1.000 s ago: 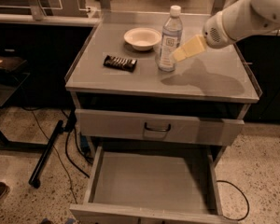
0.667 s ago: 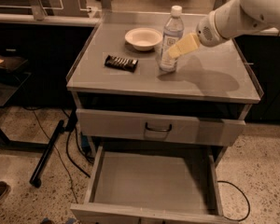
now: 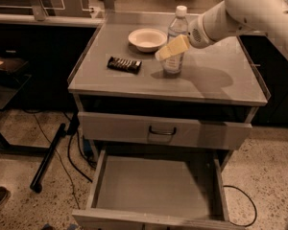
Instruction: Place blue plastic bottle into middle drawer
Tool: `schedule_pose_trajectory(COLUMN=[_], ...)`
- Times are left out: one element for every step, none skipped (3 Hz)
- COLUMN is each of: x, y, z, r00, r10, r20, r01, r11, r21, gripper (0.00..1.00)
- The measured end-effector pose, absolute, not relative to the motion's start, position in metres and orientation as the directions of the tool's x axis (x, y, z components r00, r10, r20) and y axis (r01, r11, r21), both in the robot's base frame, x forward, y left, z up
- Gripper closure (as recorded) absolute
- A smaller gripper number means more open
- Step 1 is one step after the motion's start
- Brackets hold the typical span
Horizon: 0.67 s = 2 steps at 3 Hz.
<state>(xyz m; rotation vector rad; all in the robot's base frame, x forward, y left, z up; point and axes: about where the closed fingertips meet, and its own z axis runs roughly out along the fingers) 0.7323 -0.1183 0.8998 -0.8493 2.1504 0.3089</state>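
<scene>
From my station I see the gripper (image 3: 172,48) over the cabinet top, at mid-height of the bottle (image 3: 176,30) and overlapping its front. Its pale yellowish tip crosses the bottle's left side. I cannot tell whether it is clamped on the bottle or merely resting against it. The white arm (image 3: 245,11) reaches in from the upper right and slopes down to that spot.

The bottle stands upright on the grey cabinet top (image 3: 221,80), slightly front of centre, with its white cap (image 3: 181,11) showing above the gripper and its base on the surface. It is not in any drawer.

Just to the left of the bottle, and a little further back, sits a white bowl (image 3: 147,39). Further left and nearer to me lies a dark snack bar (image 3: 124,64), flat on the top and apart from both.

Under the top I see a grey drawer front (image 3: 115,128) with a dark loop handle (image 3: 162,131). Below it the middle drawer (image 3: 153,181) is pulled well out toward me, its flat floor bare between low side walls.

On the speckled floor a black stand leg (image 3: 48,159) lies left of the cabinet, and a dark cable (image 3: 245,205) loops at the right.
</scene>
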Motion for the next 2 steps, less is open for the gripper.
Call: schedule_pose_trajectory(x=[0.7375, 0.7375], y=[-0.1040, -0.1038], z=[0.8963, 0.8962], r00=[-0.457, -0.457], r10=[-0.460, -0.460], r20=[-0.761, -0.761], r01=[-0.678, -0.678], r11=[0.734, 0.734], r21=[-0.037, -0.036], gripper=[0.00, 0.19])
